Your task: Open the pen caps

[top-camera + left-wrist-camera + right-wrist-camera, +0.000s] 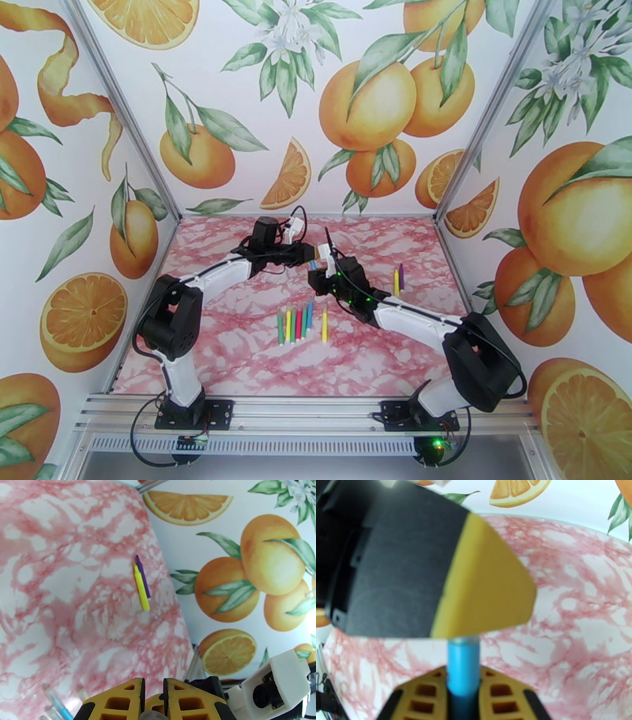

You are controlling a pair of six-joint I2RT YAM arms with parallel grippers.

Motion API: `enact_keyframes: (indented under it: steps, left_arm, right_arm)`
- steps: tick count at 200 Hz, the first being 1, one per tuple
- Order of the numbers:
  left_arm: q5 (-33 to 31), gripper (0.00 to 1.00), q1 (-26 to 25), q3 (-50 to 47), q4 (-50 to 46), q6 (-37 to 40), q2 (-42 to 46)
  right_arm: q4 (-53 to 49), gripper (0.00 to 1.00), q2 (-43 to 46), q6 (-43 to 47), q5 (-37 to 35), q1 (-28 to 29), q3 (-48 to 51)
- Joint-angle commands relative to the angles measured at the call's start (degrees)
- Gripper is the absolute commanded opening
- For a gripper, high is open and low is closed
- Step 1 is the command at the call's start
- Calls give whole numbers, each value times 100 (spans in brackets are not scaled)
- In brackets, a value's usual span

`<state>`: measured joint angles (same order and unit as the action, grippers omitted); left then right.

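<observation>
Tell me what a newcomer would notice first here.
The left arm's fingers and the right arm's fingers meet mid-table, both closed on one thin blue marker pen. Below them in the top view lies a row of coloured marker pens; a yellow and purple pair lies to their right.
</observation>
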<state>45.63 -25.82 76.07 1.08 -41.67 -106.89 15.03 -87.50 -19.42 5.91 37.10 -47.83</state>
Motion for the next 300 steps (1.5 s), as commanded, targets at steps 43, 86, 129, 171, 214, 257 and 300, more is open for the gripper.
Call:
enact_keyframes:
  steps: [43, 86, 129, 171, 214, 257, 300]
  left_arm:
    - [-1322, 2, 714, 406, 702, -69, -33]
    - [-1411, 2, 727, 459, 302, 238, 43]
    - [-1780, 3, 723, 678, -1136, 1197, 215]
    - [-2475, 6, 726, 707, -2321, 1981, 446]
    - [-3349, 7, 724, 733, -3240, 2522, 555]
    - [-4395, 7, 719, 742, -3920, 2809, 520]
    - [-5002, 7, 725, 716, -4233, 2912, 451]
  right_arm:
    - [-606, 0, 365, 259, 340, 148, 374]
    - [-606, 0, 470, 272, 237, 141, 416]
    - [-735, 0, 467, 289, -40, 114, 306]
    - [-903, 0, 454, 294, -410, -42, 157]
    - [-1240, 0, 434, 307, -815, -405, -35]
    - [-1773, 0, 366, 339, -1383, -832, -230]
    - [-2138, 0, 296, 542, -1852, -1171, -262]
